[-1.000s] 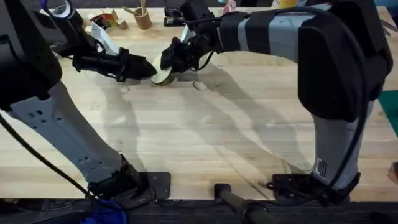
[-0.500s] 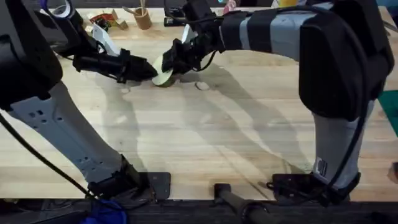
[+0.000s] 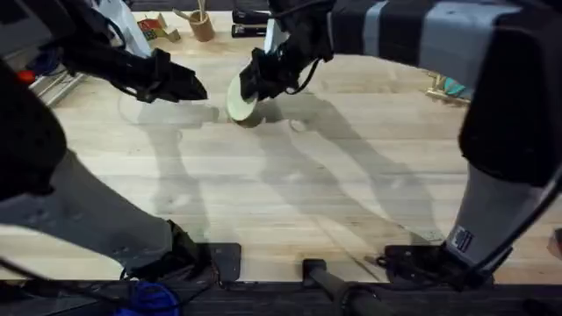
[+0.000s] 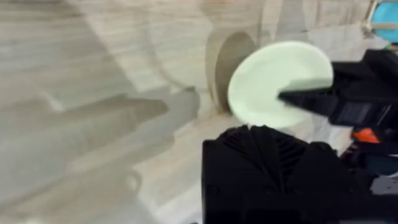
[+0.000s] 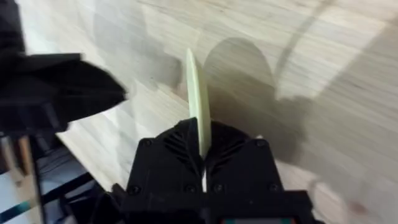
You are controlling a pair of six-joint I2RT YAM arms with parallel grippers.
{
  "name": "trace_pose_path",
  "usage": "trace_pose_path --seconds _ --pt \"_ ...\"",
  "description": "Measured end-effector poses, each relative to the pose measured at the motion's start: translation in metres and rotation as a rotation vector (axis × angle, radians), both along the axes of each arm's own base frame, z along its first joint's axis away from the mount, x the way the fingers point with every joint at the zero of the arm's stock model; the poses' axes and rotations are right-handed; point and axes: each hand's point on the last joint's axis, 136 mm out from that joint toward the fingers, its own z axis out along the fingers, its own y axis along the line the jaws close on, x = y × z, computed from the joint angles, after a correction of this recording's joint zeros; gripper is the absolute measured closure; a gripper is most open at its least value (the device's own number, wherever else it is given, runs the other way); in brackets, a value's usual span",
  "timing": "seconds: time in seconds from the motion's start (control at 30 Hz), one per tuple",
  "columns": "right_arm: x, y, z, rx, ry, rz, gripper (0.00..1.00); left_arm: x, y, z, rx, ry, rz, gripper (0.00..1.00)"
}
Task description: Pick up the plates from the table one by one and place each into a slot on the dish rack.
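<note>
The right end effector is clamped on the rim of a cream plate, holding it on edge above the table, near 12 o'clock in the overhead view. In the right wrist view the plate stands edge-on between the closed fingers. The left end effector hangs at 11 o'clock, just beside the plate and apart from it; it is closed. The step looks like carrying a plate to the rack. Next, the plate needs lining up with a slot, still upright. At 3 o'clock, something teal sits among wooden pegs, perhaps a plate already racked.
</note>
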Motion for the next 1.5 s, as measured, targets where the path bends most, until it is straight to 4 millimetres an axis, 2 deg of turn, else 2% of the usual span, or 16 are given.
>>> trace_pose_path --seconds 0.27,0.53,0.77,1.13,1.37,1.5 --pt "-0.010 -0.038 0.028 -0.153 -0.087 0.017 0.969 -0.028 0.003 0.039 0.125 -0.028 -0.020 0.960" --pt "-0.023 -0.080 0.066 -0.300 -0.187 0.013 0.969 -0.056 0.001 0.084 0.222 -0.113 -0.021 0.960" --pt "-0.033 -0.119 0.100 -0.428 -0.280 -0.016 0.969 -0.080 -0.005 0.114 0.285 -0.184 -0.012 0.960" --pt "-0.053 -0.185 0.146 -0.632 -0.392 -0.100 0.969 -0.098 0.000 0.131 0.412 -0.226 0.014 0.960" --pt "-0.071 -0.227 0.171 -0.763 -0.443 -0.152 0.969 -0.105 -0.004 0.131 0.509 -0.220 -0.015 0.960" --pt "-0.075 -0.242 0.181 -0.812 -0.469 -0.178 0.969 -0.106 -0.007 0.129 0.549 -0.211 -0.039 0.960"
